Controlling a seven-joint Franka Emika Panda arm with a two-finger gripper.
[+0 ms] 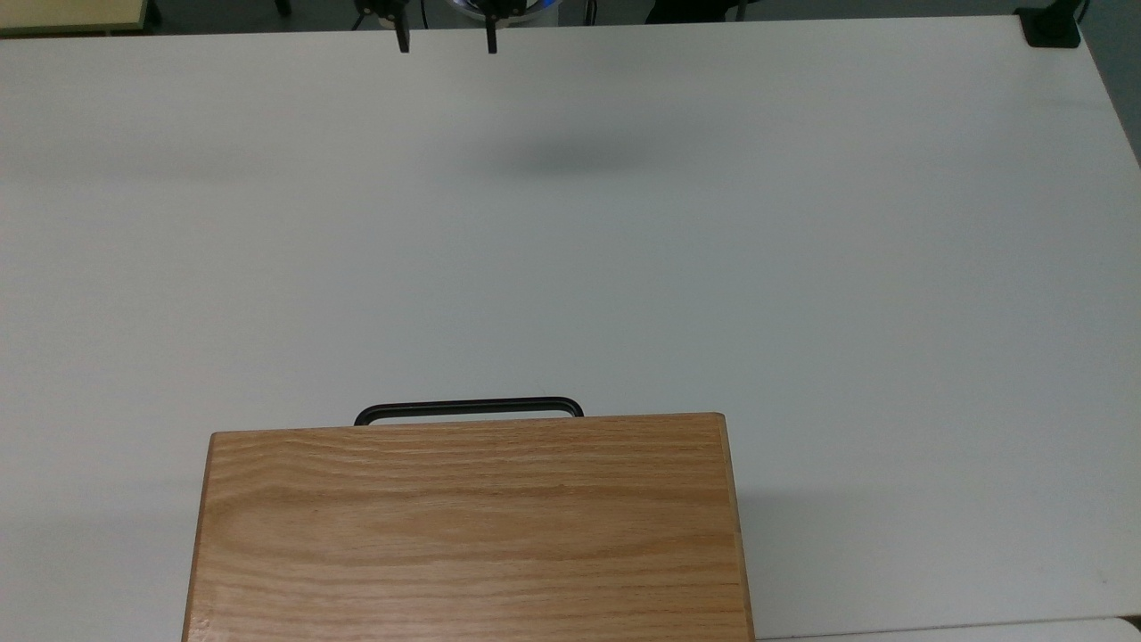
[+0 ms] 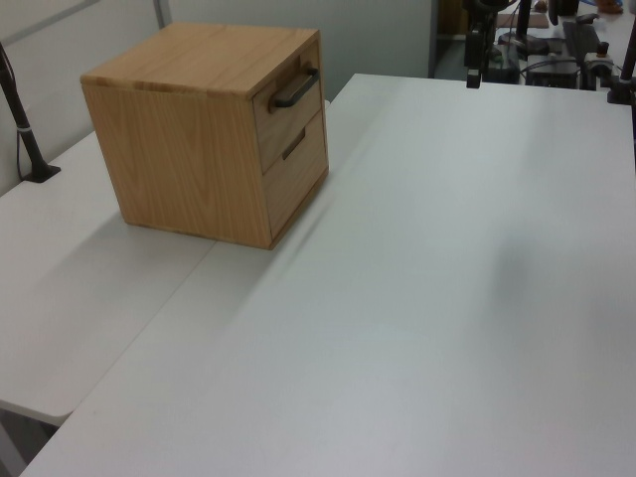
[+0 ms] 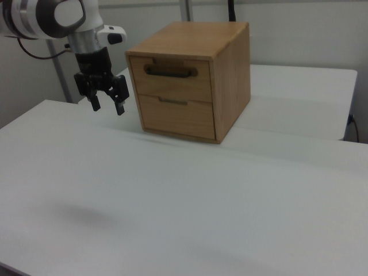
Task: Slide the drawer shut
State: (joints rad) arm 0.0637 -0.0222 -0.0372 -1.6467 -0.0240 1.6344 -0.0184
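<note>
The drawer (image 3: 171, 80) is the upper one in the oak cabinet (image 3: 230, 80), with a black bar handle (image 3: 171, 72). Its front sits flush with the cabinet face. From above, the handle (image 1: 468, 408) pokes out past the cabinet top (image 1: 468, 526). In the left view the drawer (image 2: 290, 104) faces the open table. My gripper (image 3: 107, 106) hangs open and empty above the table, to the right view's left of the cabinet and well apart from it. It appears at the top view's upper edge as the gripper (image 1: 446, 43), and in the left view as the gripper (image 2: 474, 72) far to the right of the cabinet.
A lower drawer (image 3: 175, 117) with a cut-out slot sits beneath the upper one. The white table (image 1: 713, 267) stretches wide between gripper and cabinet. A black pole clamp (image 2: 30, 149) stands at the left view's left; equipment clutters the far edge (image 2: 556, 50).
</note>
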